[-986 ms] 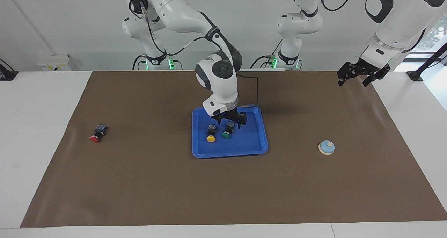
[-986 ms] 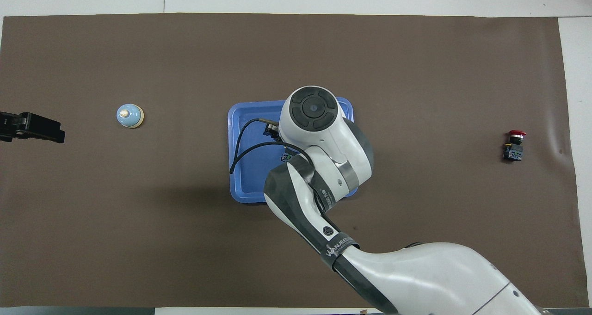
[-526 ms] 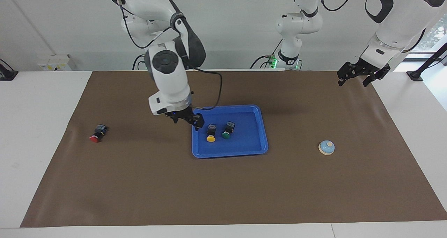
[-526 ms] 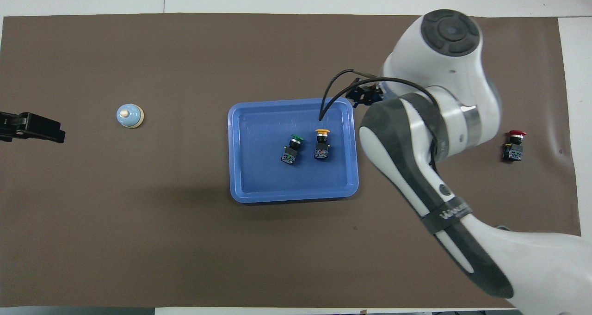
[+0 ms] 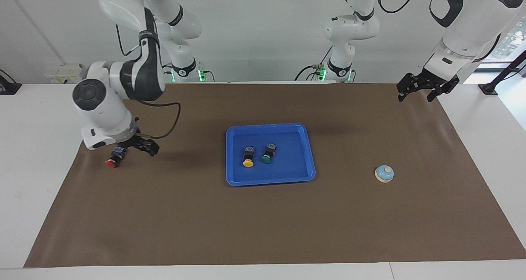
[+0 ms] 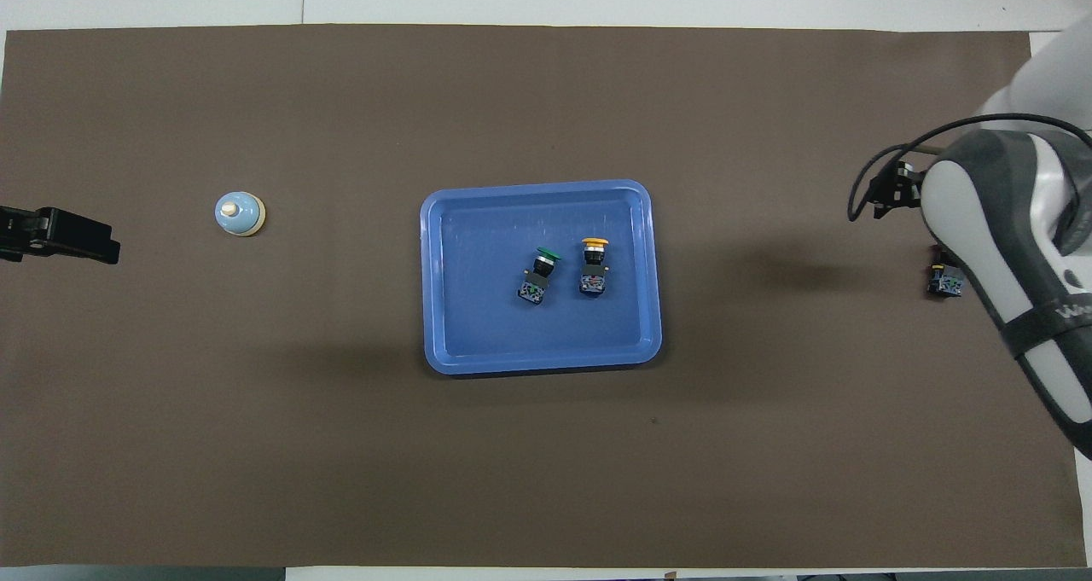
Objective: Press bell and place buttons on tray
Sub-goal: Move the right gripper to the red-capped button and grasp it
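Observation:
The blue tray (image 5: 269, 126) (image 6: 537, 188) lies mid-table. In it lie the yellow button (image 5: 248, 156) (image 6: 593, 265) and the green button (image 5: 268, 153) (image 6: 537, 275), side by side on their sides. The red button (image 5: 114, 158) lies on the mat toward the right arm's end. From overhead only its body (image 6: 945, 281) shows under the arm. My right gripper (image 5: 141, 147) hangs open and empty low over the mat, just beside the red button. The bell (image 5: 384, 173) (image 6: 239, 214) stands toward the left arm's end. My left gripper (image 5: 415, 96) (image 6: 85, 241) waits open, raised over the mat's edge there.
A brown mat (image 5: 263, 222) covers most of the white table (image 5: 41, 128). A black cable (image 5: 172, 119) loops from the right wrist above the mat.
My right gripper has left the tray, where the green button stays beside the yellow one. It has swung across to the red button. The left arm has not moved.

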Controlling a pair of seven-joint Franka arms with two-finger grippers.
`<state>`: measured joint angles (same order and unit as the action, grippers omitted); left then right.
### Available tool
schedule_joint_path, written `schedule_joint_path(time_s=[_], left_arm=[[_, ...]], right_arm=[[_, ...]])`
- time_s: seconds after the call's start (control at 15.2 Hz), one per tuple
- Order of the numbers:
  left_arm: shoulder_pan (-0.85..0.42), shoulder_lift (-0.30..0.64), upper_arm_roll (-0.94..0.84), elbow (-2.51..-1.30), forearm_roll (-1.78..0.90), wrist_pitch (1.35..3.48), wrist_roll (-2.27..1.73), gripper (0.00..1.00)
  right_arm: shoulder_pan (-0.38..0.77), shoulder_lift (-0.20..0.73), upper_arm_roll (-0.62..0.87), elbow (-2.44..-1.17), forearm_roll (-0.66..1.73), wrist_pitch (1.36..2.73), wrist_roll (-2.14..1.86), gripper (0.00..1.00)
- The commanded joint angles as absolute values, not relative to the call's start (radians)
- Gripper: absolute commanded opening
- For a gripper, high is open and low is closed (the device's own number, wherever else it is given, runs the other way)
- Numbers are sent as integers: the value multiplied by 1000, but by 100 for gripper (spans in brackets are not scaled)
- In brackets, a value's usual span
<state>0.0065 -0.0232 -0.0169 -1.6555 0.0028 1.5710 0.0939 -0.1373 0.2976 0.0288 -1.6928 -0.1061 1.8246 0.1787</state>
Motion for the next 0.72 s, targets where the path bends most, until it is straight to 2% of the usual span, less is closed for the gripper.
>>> schedule_joint_path(time_s=[0.0,0.13,0.26,0.66], left_arm=[[8,-29,-15,-1649,12,1554,98,100],[8,-29,-15,-1649,12,1554,98,100],[8,-28,-15,-1649,12,1554,98,100],[8,-29,-15,-1649,12,1554,98,100]], right_arm=[[-259,215,49,-1872,-121,1977,34,100],[-304,184,49,-1991,-120,2133,-1,100],[-331,178,49,-2060,-120,2231,-3,100],[-351,189,49,-2149,-120,2367,-11,100]])
